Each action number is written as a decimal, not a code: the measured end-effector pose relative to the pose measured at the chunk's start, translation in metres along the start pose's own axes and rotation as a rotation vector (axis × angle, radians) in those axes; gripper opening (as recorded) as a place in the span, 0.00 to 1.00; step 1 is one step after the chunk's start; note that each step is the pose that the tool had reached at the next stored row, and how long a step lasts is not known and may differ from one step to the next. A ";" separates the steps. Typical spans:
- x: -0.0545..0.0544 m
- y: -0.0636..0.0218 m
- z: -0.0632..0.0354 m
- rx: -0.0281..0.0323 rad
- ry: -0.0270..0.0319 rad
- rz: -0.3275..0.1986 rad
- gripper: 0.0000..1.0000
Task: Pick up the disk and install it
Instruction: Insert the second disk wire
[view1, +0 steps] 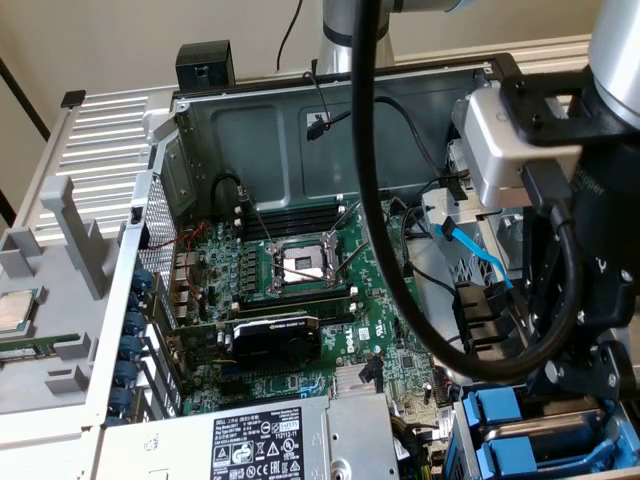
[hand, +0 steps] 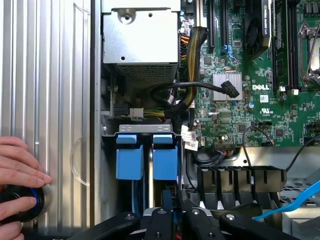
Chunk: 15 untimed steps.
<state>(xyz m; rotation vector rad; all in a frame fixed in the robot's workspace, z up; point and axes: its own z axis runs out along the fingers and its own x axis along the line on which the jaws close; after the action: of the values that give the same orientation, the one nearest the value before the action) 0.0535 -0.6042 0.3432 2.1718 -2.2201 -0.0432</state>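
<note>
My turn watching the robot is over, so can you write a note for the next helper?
Claw: low over the drive bay, right next to the two blue disk carriers.
Disk: both carriers sit side by side in the bay, and none is lifted out.
Done or left: I cannot tell whether a disk is fully seated, so check before trusting it.
Also: a person's hand rests on a black knob.
</note>
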 end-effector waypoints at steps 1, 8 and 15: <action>0.000 0.0000 0.0001 0.0000 0.0001 0.000 0.16; 0.000 -0.0001 0.0011 0.0000 -0.0001 0.000 0.16; 0.000 -0.0002 0.0030 0.0004 -0.0010 0.000 0.16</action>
<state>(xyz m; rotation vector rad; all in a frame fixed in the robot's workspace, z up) 0.0535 -0.6042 0.3402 2.1725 -2.2207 -0.0438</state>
